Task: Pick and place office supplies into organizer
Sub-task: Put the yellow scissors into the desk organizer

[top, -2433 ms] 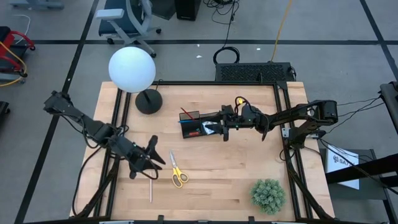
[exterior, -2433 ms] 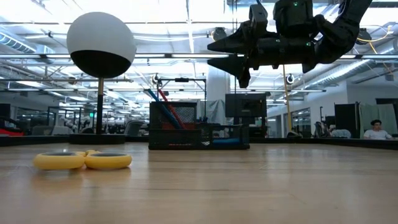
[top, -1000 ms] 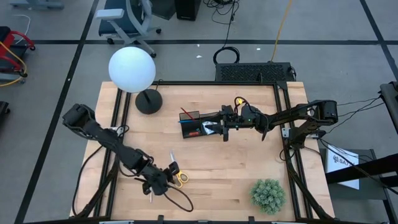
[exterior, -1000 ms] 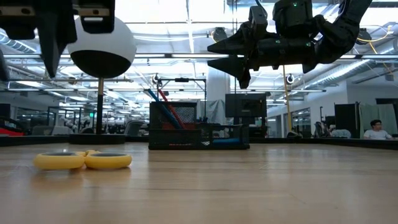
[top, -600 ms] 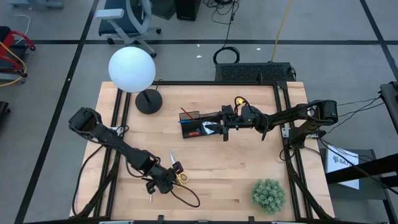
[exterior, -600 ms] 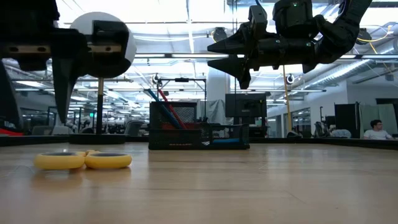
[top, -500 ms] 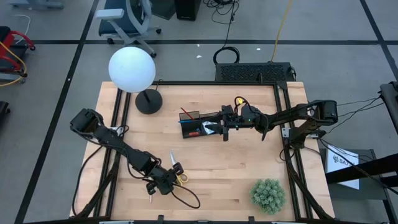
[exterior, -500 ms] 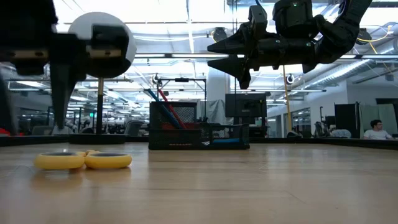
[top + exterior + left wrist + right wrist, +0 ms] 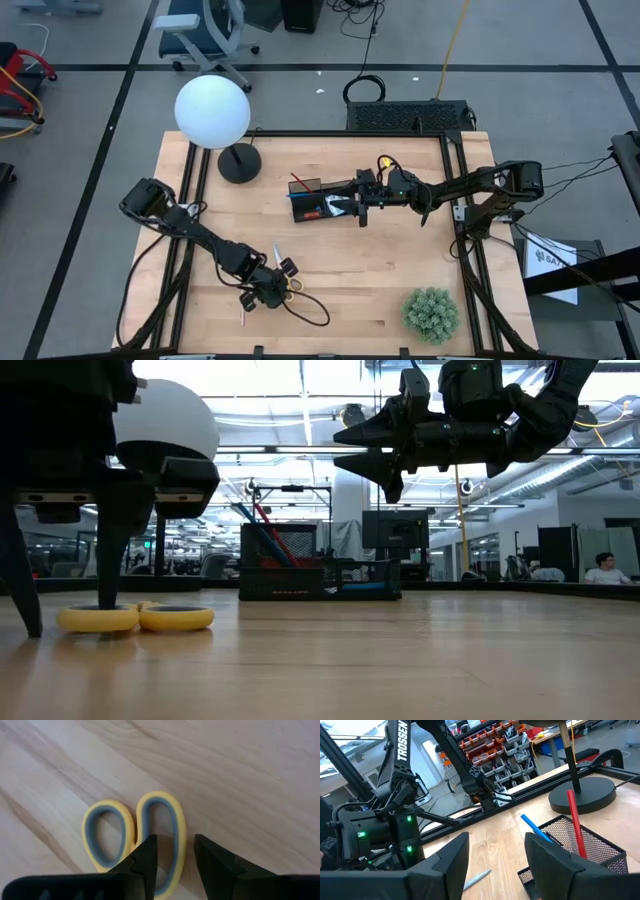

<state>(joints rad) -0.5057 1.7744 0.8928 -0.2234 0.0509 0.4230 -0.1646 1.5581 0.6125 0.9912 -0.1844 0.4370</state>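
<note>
Yellow on pale wood, near the front edge of the table point(image 9: 380, 270): the two handle rings of the scissors point(image 9: 285, 283), lying flat, with the thin blades pointing toward the back. Right down on those rings, the left gripper point(image 9: 268, 292), at the end of a long dark arm stretched low and slanting in from the table's left side. Tips pointing straight down in the low view, touching or nearly touching the wood beside the scissors point(image 9: 135, 618). Fingers of the left gripper point(image 9: 175, 847) apart, one dark finger point(image 9: 145, 852) over the inside of a ring and the other outside it, with the yellow side of that ring of the scissors point(image 9: 134, 827) between them. Not squeezed on it yet. Just beside, toward the front edge, a thin pale pencil point(image 9: 241, 310) flat on the wood. Off in the front right corner, well apart, a green spiky plant ball point(image 9: 431, 314).

Farther back, around the middle of the table, the black organizer point(image 9: 305, 183). Inside it, a red pen point(image 9: 575, 820) and a blue pen point(image 9: 535, 830), both leaning. Over its right end, up in the air, the right gripper point(image 9: 345, 205), on an arm reaching flat across from the right side. Fingers wide, holding nothing, seen high above the organizer point(image 9: 290, 575) in the low view.

Farthest back, a round black lamp base point(image 9: 238, 162) with a big white ball point(image 9: 212, 112) on top.
</note>
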